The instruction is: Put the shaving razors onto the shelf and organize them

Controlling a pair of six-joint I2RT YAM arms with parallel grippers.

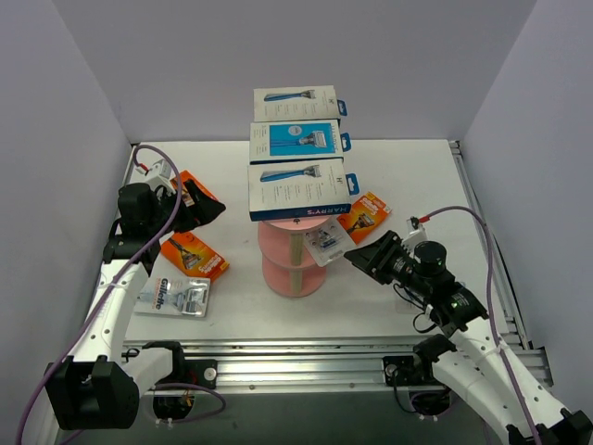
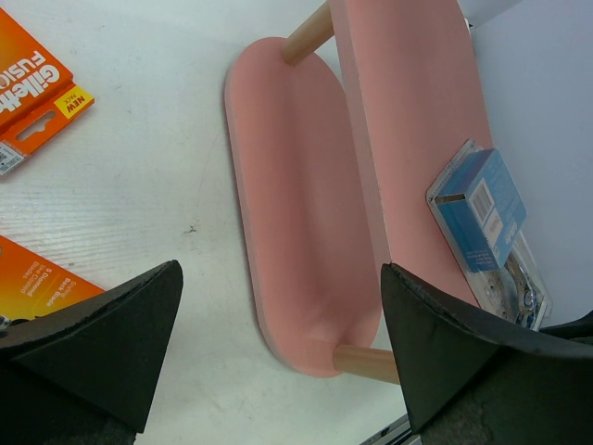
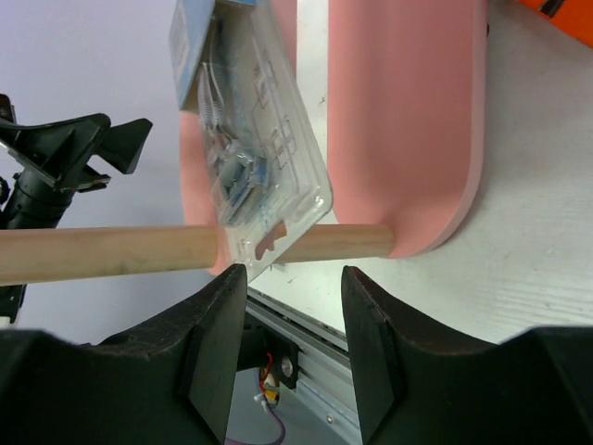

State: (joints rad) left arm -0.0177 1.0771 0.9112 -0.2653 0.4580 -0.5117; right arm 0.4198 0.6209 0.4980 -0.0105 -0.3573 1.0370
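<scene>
The pink shelf [image 1: 289, 276] stands mid-table, and three white-and-blue razor boxes [image 1: 298, 190] lie in a row on its top tier. A clear blister pack [image 1: 327, 243] with a blue card rests tilted on the middle tier. In the right wrist view this pack [image 3: 250, 139] leans against the beige post [image 3: 102, 252], its corner just off my left fingertip [image 3: 222, 306]. My right gripper [image 3: 292, 311] is open with nothing between its fingers. My left gripper [image 2: 283, 343] is wide open and empty, facing the shelf [image 2: 296, 204] from the left. The clear pack [image 2: 482, 218] shows beyond it.
Two orange razor cards [image 1: 193, 255] lie on the table left of the shelf, one [image 1: 196, 193] beside my left gripper [image 1: 209, 211]. A white Gillette pack [image 1: 176, 297] lies at the front left. Another orange card [image 1: 364, 213] lies right of the shelf, behind my right gripper [image 1: 363, 255].
</scene>
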